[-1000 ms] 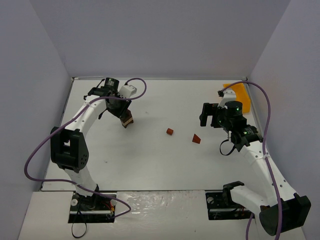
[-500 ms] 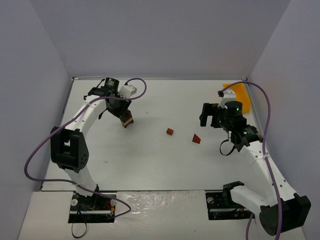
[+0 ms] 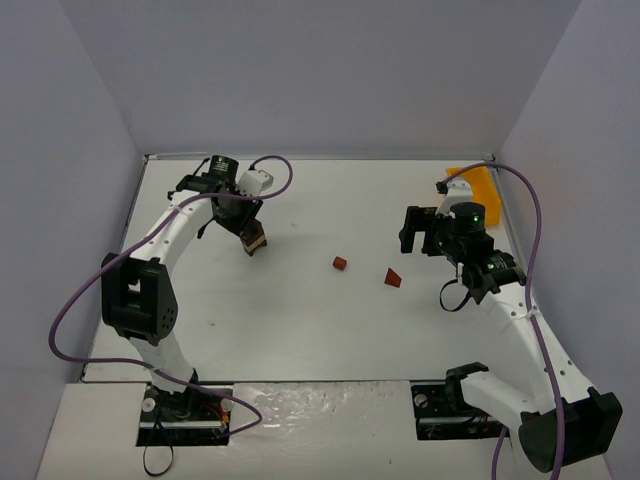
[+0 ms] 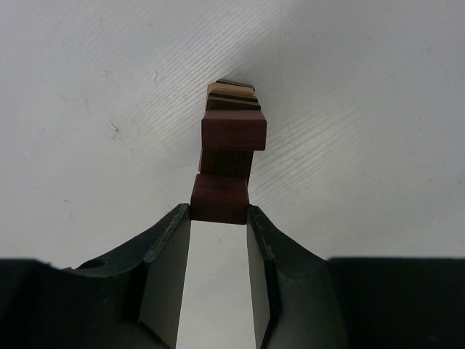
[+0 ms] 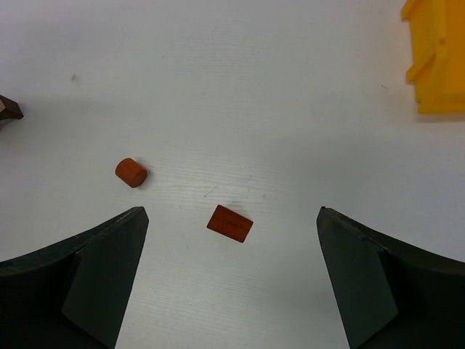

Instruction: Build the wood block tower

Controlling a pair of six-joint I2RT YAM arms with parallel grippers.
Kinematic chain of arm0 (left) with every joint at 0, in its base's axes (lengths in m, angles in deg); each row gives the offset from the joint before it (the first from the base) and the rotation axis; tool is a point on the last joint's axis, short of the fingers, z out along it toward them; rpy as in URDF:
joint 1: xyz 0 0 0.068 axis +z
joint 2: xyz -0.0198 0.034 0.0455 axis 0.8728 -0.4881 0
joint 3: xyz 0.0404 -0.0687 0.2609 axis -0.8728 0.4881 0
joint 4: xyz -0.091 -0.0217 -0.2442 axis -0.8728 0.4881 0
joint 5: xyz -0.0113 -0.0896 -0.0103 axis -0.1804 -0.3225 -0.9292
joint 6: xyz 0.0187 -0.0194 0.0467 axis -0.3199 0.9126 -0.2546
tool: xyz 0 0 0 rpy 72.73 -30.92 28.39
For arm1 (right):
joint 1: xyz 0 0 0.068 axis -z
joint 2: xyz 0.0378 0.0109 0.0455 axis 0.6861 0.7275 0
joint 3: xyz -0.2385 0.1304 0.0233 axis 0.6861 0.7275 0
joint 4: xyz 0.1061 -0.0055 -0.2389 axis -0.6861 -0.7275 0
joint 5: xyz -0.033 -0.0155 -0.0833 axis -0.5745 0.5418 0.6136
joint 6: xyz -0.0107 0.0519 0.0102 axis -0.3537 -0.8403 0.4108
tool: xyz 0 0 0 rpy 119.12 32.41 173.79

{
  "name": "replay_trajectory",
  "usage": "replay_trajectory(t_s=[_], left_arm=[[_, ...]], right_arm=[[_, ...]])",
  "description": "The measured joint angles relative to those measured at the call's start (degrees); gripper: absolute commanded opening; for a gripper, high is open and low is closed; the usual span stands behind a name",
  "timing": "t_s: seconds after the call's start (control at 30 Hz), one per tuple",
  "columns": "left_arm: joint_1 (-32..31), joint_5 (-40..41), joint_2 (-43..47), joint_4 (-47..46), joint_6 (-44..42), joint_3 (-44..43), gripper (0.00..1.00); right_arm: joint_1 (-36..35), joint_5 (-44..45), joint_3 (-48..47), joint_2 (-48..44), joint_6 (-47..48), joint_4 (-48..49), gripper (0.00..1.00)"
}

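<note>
As the top view shows, the left gripper meets the tower at ten o'clock on the table, while a round piece and a wedge lie near centre, the right gripper at their three o'clock. Left wrist: its fingers pinch a reddish-brown block at the tower's near end. Right wrist: jaws spread wide, holding nothing, above both loose pieces.

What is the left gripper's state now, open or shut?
Shut on a reddish-brown block. In the left wrist view the left gripper has both fingers pressed against its sides, with the tower just beyond.
</note>
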Motion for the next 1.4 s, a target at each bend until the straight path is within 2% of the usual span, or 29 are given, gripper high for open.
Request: replay_trajectory(t_s=[0.4, 0.6, 0.8, 1.0, 1.4], left_arm=[[0.0, 0.0, 0.0, 0.0, 0.42, 0.0, 0.06], [0.0, 0.04, 0.0, 0.0, 0.46, 0.0, 0.16], [0.0, 0.13, 0.0, -0.02, 0.79, 0.0, 0.32], [0.0, 0.19, 0.0, -0.02, 1.47, 0.0, 0.44], [0.0, 1.17, 0.0, -0.02, 2.1, 0.0, 0.57]], right_arm=[[0.0, 0.0, 0.33, 0.0, 0.0, -0.05, 1.0], [0.0, 0.0, 0.33, -0.02, 0.0, -0.11, 1.0], [0.0, 0.0, 0.33, -0.02, 0.0, -0.11, 1.0], [0.0, 0.02, 0.33, -0.02, 0.0, -0.11, 1.0], [0.0, 0.0, 0.33, -0.02, 0.02, -0.11, 1.0]])
